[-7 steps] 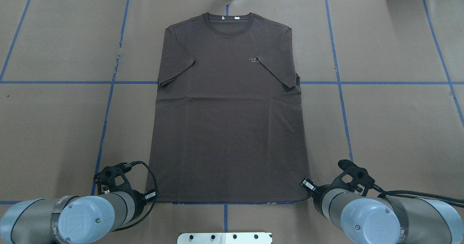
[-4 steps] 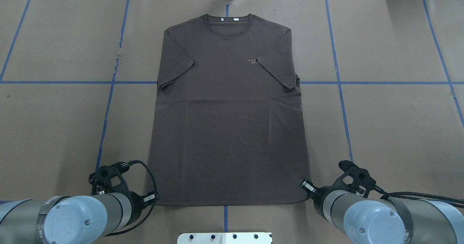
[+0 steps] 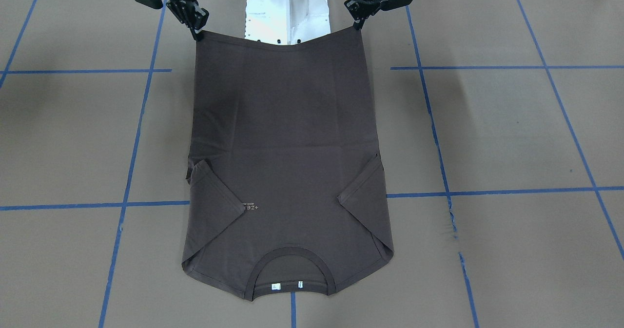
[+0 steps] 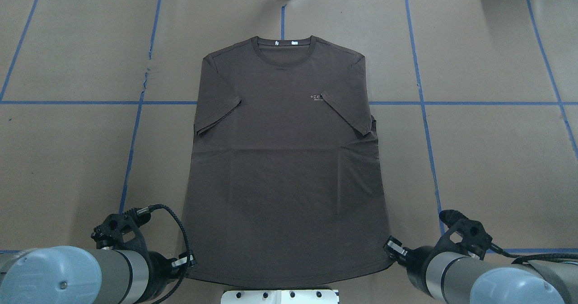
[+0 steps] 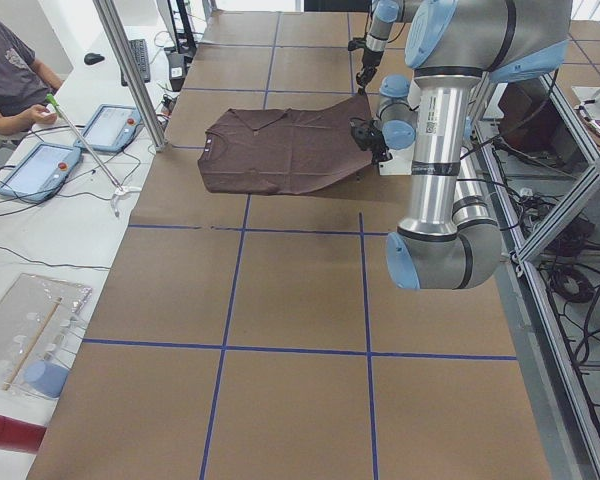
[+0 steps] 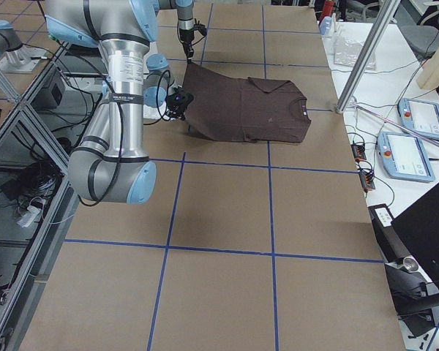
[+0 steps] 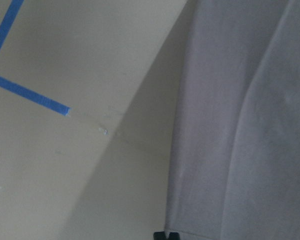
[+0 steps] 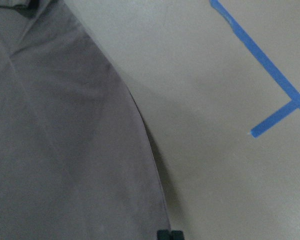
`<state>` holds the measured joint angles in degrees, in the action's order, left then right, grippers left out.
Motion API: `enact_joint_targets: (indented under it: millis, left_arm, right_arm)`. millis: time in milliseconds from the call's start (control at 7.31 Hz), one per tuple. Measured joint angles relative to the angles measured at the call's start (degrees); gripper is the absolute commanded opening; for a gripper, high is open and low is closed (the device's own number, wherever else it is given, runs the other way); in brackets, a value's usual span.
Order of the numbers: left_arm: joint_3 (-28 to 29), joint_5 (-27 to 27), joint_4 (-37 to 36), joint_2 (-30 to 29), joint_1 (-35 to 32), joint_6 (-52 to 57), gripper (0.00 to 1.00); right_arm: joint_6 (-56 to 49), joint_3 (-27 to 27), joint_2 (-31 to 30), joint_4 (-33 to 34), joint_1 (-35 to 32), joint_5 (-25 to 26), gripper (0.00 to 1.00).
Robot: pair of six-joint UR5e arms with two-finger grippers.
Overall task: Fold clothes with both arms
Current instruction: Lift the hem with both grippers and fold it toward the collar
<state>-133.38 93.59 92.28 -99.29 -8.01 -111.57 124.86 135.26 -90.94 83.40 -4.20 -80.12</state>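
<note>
The dark brown T-shirt (image 4: 289, 159) lies face up on the brown table, collar (image 4: 282, 42) away from me, both sleeves folded in over the chest. My left gripper (image 4: 187, 262) is shut on the hem's left corner. My right gripper (image 4: 392, 250) is shut on the hem's right corner. In the front-facing view the hem (image 3: 278, 43) hangs lifted between the right gripper (image 3: 197, 33) and the left gripper (image 3: 360, 26), sagging in the middle. The wrist views show only cloth (image 7: 240, 125) (image 8: 65, 140) and table.
The white pedestal base (image 4: 280, 295) stands just behind the hem. Blue tape lines (image 4: 429, 150) cross the table. A metal post (image 5: 130, 80) and tablets (image 5: 40, 170) stand beyond the far edge, where an operator (image 5: 10, 70) sits.
Both grippers have drawn back toward the base with the hem corners, dragging the whole T-shirt toward me; the collar has slid nearer and the hem now reaches the pedestal.
</note>
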Motion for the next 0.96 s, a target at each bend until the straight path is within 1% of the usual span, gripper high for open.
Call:
enact_joint_targets:
  millis: [137, 274, 547, 821, 958]
  left_arm:
    - [1.2, 0.2, -0.2, -2.4, -5.0, 3.8, 0.0]
    - [5.3, 0.2, -0.3, -5.8, -10.8, 8.3, 0.0]
    - [17.5, 0.2, 1.1, -12.7, -20.6, 14.9, 0.0]
    - [29.4, 0.1, 8.2, -17.6, -27.3, 17.9, 0.0]
    - [33.9, 0.1, 11.2, -19.5, -29.9, 18.3, 0.0]
  right_arm:
    - [-3.8, -1.7, 3.3, 0.4, -4.4, -0.2, 0.0]
    - [-8.8, -5.2, 8.7, 2.0, -9.9, -2.0, 0.0]
    - [-15.4, -16.6, 20.5, 5.5, -21.9, -9.3, 0.0]
    - [-21.7, -30.2, 28.9, 5.6, -31.4, -12.6, 0.0]
    - [-23.8, -37.0, 32.8, 4.5, -35.6, -14.6, 0.0]
